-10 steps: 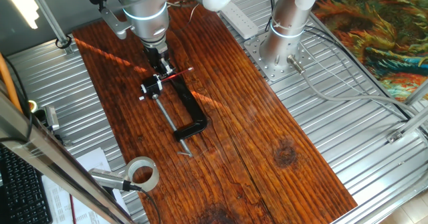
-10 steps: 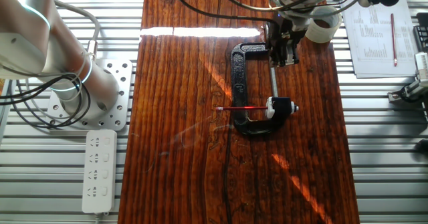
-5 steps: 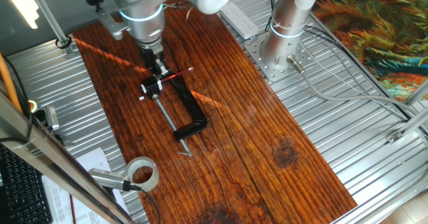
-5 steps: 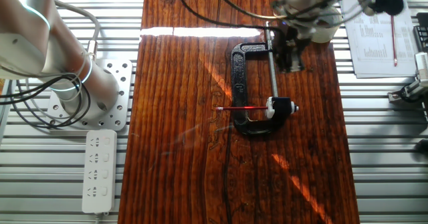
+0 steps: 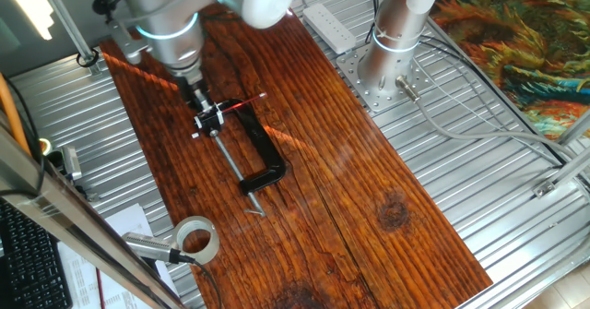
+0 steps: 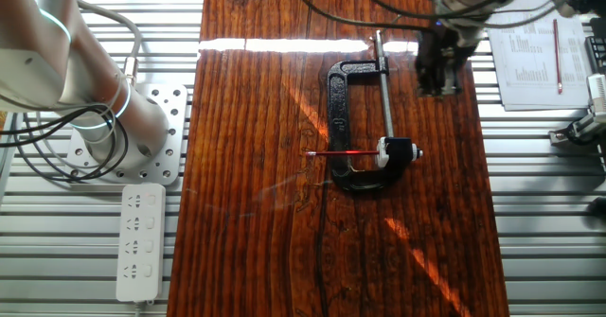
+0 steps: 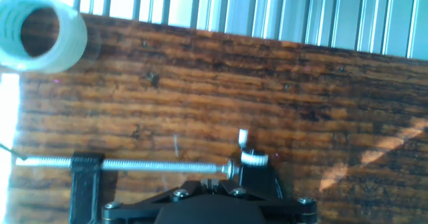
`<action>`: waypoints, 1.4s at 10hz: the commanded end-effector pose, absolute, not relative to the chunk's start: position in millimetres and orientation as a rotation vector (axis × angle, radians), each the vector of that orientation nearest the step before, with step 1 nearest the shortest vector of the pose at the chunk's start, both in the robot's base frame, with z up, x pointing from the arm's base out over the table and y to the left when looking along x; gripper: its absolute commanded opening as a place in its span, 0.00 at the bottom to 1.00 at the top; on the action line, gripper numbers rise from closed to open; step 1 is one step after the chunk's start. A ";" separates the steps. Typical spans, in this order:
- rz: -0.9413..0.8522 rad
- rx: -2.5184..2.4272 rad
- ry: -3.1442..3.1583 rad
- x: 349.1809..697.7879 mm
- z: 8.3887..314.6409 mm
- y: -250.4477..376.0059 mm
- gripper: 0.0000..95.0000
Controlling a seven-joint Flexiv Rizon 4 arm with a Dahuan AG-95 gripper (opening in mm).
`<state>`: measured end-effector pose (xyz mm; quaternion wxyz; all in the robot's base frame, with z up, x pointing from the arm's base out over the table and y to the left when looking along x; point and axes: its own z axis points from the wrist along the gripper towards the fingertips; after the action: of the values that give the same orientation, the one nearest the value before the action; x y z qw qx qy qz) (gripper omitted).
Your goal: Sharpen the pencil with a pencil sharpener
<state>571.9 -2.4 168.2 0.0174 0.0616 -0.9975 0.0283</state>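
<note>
The thin red pencil point(image 5: 242, 105) lies level across the black C-clamp point(image 5: 263, 157). One end sits in a small white-and-black sharpener point(image 5: 210, 121) held at the clamp's screw end. In the other fixed view, the pencil point(image 6: 345, 153) points left from the sharpener point(image 6: 398, 151), across the clamp point(image 6: 337, 109). My gripper point(image 5: 197, 100) hangs beside the sharpener, apart from it, and looks shut and empty. In the other fixed view it point(image 6: 438, 79) is to the right of the screw rod point(image 6: 384, 90). The hand view shows the rod point(image 7: 154, 164) and the sharpener point(image 7: 253, 158). The pencil is hidden there.
A white tape roll point(image 5: 195, 240) lies near the plank's front left and also shows in the hand view point(image 7: 41, 30). Printed papers point(image 6: 540, 52) with a red pen lie off the plank edge. The arm's base point(image 5: 387, 60) and a power strip point(image 6: 139, 241) stand on the metal bench.
My gripper has moved sideways away from the clamp's screw rod, toward the plank edge by the papers. The pencil, sharpener and clamp have not moved.
</note>
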 end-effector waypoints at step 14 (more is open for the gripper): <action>0.089 0.213 -3.097 585.0 153.4 -10.1 0.00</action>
<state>585.1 -9.9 153.4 0.0183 0.0681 -0.9971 0.0290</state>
